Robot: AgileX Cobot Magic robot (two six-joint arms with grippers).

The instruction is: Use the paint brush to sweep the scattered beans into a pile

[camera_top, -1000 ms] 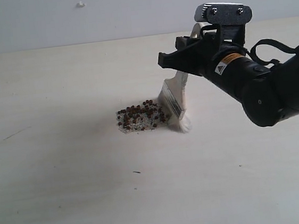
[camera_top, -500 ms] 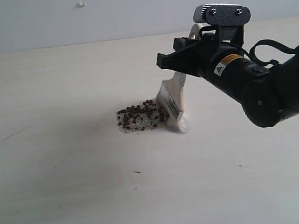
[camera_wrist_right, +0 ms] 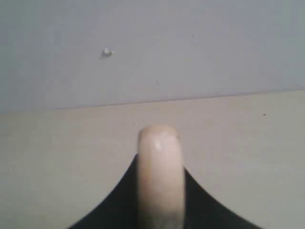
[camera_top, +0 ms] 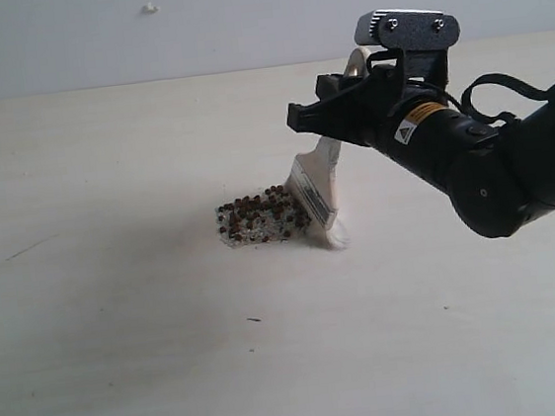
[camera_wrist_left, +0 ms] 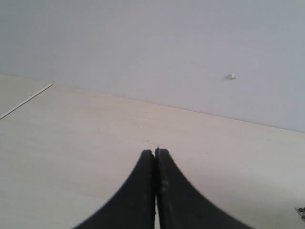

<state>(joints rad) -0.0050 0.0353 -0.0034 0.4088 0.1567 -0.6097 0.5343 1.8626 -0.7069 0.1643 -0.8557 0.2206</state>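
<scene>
The beans (camera_top: 259, 217) lie in one small reddish-brown heap mixed with white crumbs, at the middle of the pale table in the exterior view. The paint brush (camera_top: 317, 190) stands tilted at the heap's right edge, its pale bristles bent on the table. My right gripper (camera_top: 335, 114) is shut on the brush's wooden handle (camera_wrist_right: 160, 176), which fills the gap between the black jaws in the right wrist view. My left gripper (camera_wrist_left: 155, 151) shows only in the left wrist view, shut with nothing between its fingers, over bare table.
A tiny dark speck (camera_top: 255, 320) lies in front of the heap. A small white bump (camera_top: 149, 8) sits on the grey back wall. The right arm's black body (camera_top: 512, 168) hangs over the table's right side. A few beans (camera_wrist_left: 301, 211) peek in at the left wrist view's edge.
The right gripper and brush have shifted slightly left toward the heap, and the bristles have pushed the heap's right edge in a little. The left gripper stays shut.
</scene>
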